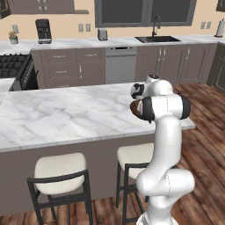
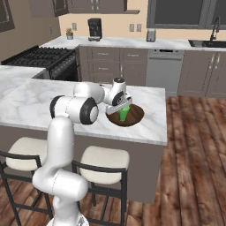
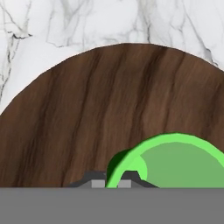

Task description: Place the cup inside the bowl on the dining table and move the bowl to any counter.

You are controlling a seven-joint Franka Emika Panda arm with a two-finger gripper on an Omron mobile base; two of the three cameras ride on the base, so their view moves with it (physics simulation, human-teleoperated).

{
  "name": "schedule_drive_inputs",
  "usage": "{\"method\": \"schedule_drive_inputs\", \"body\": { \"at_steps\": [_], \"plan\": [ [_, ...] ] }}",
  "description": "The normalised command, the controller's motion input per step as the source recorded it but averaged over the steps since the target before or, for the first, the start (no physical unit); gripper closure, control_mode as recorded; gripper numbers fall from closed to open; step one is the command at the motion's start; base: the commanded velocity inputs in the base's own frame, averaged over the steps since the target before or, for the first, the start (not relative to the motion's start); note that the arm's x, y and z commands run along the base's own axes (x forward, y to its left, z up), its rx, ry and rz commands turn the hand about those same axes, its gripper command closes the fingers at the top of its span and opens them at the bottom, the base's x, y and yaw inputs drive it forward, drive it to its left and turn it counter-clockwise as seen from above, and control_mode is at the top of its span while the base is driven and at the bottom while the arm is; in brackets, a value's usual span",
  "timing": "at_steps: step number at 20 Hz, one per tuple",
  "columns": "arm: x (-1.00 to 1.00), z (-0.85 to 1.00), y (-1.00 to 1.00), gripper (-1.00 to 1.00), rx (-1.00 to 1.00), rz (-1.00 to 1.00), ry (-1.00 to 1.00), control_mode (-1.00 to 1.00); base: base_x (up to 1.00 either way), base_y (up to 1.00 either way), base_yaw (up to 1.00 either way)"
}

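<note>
Green rim right up against the lens: in the hand view the cup [image 3: 175, 162] sits between the two dark fingertips [image 3: 94, 180], and they are pinched on its wall, one tip outside the rim, the other just inside. That is why the cup hangs so close to the camera; it is held by its lip, mouth up, so it can go down straight.

Under it, brown wood grain. The bowl [image 3: 100, 109] spreads beneath the cup, so the cup is over the bowl's inside, not over bare marble. From the right base view the cup [image 2: 124, 113] stands upright in the bowl [image 2: 132, 118], low enough that it looks seated on the bottom, though I cannot tell if it truly touches.

The gripper [image 2: 121, 107] comes down from above, wrist bent over, which keeps the arm clear of the bowl's rim. The grip is not yet let go, so I judge the first half of the job nearly done.

The bowl rests on the table [image 2: 26, 103], near its right end and towards the front edge above the stools [image 2: 105, 159].

Farther off, across the wood floor, the counter [image 1: 88, 42] runs along the wall with its sink [image 1: 157, 39]; that is where the bowl must end up.
</note>
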Motion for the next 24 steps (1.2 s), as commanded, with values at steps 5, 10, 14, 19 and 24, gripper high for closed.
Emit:
{"method": "schedule_drive_inputs", "body": {
  "at_steps": [5,10,14,19,24],
  "plan": [
    [0.0,-0.08,0.0,1.0,0.0,0.04,0.0,-1.0,0.0,0.0,0.0],
    [0.0,-0.04,0.0,1.0,0.0,0.03,0.0,-1.0,0.0,0.0,0.0],
    [0.0,-0.04,0.0,1.0,0.0,0.01,0.0,-1.0,0.0,0.0,0.0],
    [0.0,0.0,0.0,1.0,0.0,0.0,0.0,-1.0,0.0,0.0,0.0],
    [0.0,0.0,0.0,-1.0,0.0,0.0,0.0,-1.0,0.0,0.0,0.0]
  ]
}}
